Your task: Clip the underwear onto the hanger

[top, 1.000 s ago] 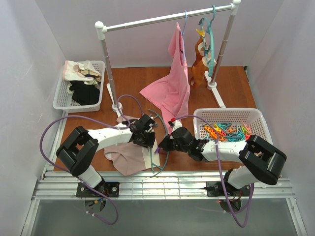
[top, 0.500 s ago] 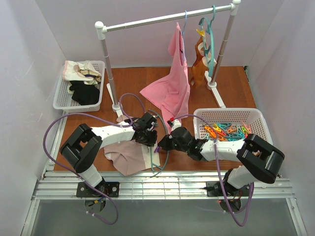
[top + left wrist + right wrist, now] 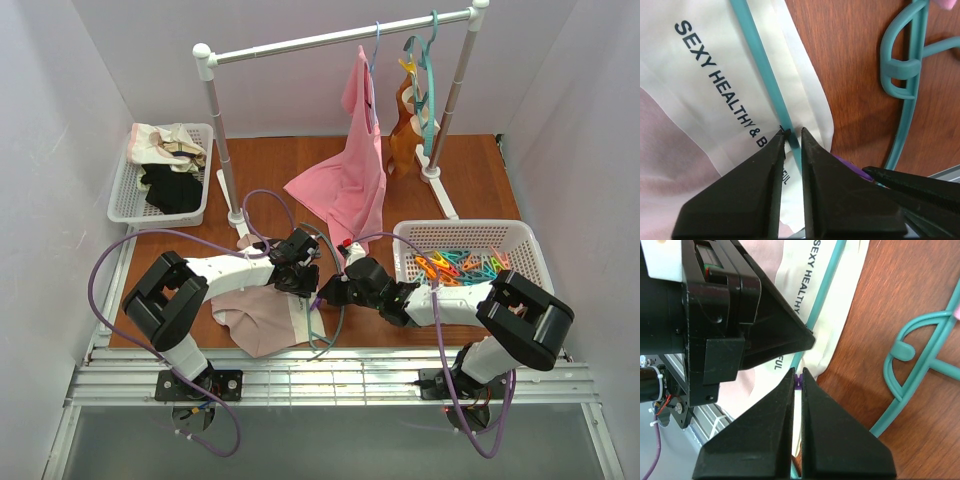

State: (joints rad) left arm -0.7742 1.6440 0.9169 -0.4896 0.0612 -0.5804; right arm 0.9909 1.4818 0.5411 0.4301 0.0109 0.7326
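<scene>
The pale pink underwear (image 3: 258, 320) lies flat near the table's front edge, its cream strip (image 3: 705, 95) printed with dark letters. The teal hanger (image 3: 338, 318) lies over that strip, and its thin arm (image 3: 762, 65) runs between my left gripper's fingers. My left gripper (image 3: 792, 134) is closed narrowly around that arm where it crosses the cream strip. My right gripper (image 3: 798, 376) is shut on a small purple clip (image 3: 799, 382). Its tips are almost touching the left gripper (image 3: 306, 285) at the cloth's edge. The hanger's hook (image 3: 910, 65) rests on bare wood.
A white basket (image 3: 520, 235) of coloured clips stands at the right. A second basket (image 3: 125, 200) of clothes sits at the far left. The rack holds a pink top (image 3: 350, 170), a tan garment (image 3: 403, 130) and another teal hanger (image 3: 422, 70).
My left gripper's jaws have narrowed onto the hanger arm. The right gripper has crept left with the purple clip, closer to the left gripper.
</scene>
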